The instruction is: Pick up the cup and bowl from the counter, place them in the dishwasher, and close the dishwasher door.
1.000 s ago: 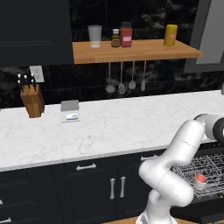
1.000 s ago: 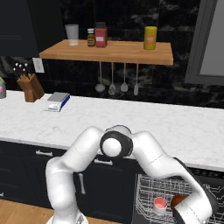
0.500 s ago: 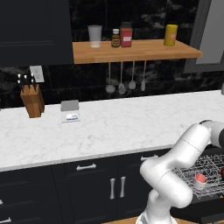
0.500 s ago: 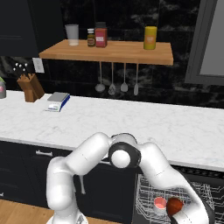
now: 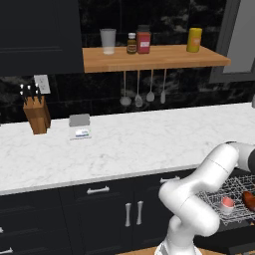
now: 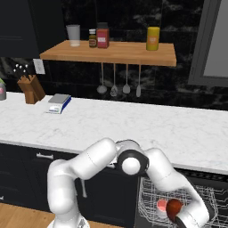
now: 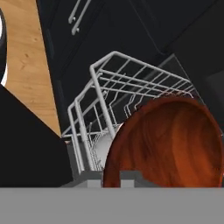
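Gripper point(image 6: 185, 219): low over the grey metal wire rack point(image 6: 151, 196), clamped on the shallow dark red-brown bowl point(image 6: 173, 207). Small white cup with pink-red inside point(image 6: 162, 206): upright in that rack, just beside the bowl. Black dishwasher door: open.

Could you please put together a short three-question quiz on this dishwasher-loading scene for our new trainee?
1. True or false: the cup already sits in the wire rack.
2. Which thing fills the space right in front of the hand camera? A) the bowl B) the knife block C) the yellow canister
3. Fill in: the bottles and tumbler stand on the wooden ____.

Key: 1 true; 2 A; 3 shelf.
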